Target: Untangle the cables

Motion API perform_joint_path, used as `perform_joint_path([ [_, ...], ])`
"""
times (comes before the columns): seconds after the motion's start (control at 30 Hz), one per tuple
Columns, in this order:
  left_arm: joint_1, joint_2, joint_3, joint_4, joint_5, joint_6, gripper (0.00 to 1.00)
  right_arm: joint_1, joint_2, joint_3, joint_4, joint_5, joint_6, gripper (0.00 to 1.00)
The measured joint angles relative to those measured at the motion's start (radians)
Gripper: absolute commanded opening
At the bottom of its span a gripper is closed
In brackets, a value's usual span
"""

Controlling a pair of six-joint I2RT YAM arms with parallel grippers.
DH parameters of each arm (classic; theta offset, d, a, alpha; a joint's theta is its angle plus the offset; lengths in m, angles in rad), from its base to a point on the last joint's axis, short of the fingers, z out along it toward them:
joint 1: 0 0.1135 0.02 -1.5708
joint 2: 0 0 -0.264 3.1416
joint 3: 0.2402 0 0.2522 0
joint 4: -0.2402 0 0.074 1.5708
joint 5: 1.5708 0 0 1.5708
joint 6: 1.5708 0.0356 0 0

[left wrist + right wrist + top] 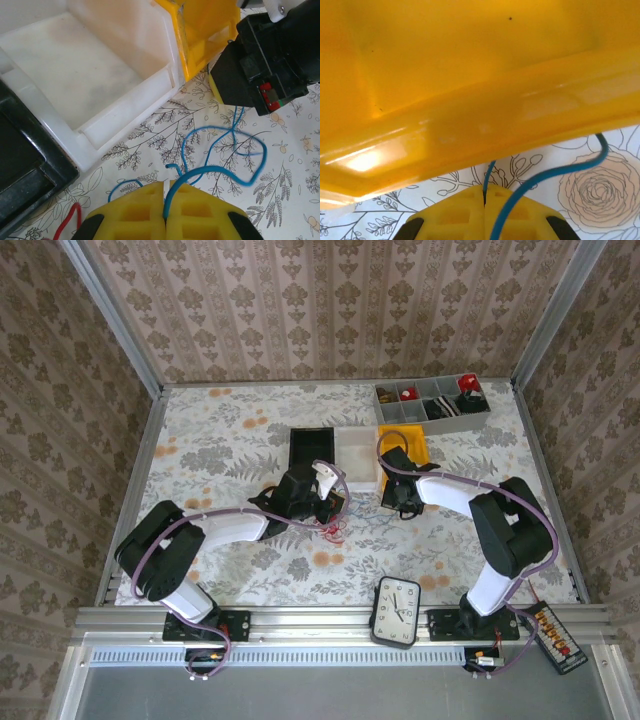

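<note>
Left gripper (165, 212) is pinched tight on the blue cable (250, 165). Right gripper (484, 202) is clamped on blue cable too, right beside the yellow bin (470, 75). The cable loops over the floral table (290, 200) between them.

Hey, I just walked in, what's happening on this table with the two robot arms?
Two robot arms are working on a small tangle of thin cables on the flowered table. The left hand is shut on a blue cable, which loops across the cloth toward the right hand. That one is also pinching blue cable, close to the yellow bin. A red cable lies loose beside the left hand. Nothing looks separated yet.
</note>
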Motion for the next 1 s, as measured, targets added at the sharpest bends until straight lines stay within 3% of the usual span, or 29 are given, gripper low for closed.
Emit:
perform_joint_path([
  [0.23, 0.043, -0.021, -0.034, 0.027, 0.005, -0.035, 0.00, -0.099, -0.124, -0.124, 0.007, 0.002, 0.060, 0.00],
  [0.4, 0.076, -0.051, -0.090, 0.138, 0.098, -0.126, 0.00, -0.223, -0.295, -0.202, 0.051, -0.069, 0.115, 0.00],
  [0.6, 0.195, -0.088, -0.153, 0.211, 0.076, -0.230, 0.00, -0.478, -0.411, -0.304, 0.015, -0.033, 0.130, 0.00],
  [1.0, 0.190, -0.132, -0.197, 0.278, 0.126, -0.325, 0.01, -0.647, -0.495, -0.336, -0.012, -0.201, 0.106, 0.00],
])
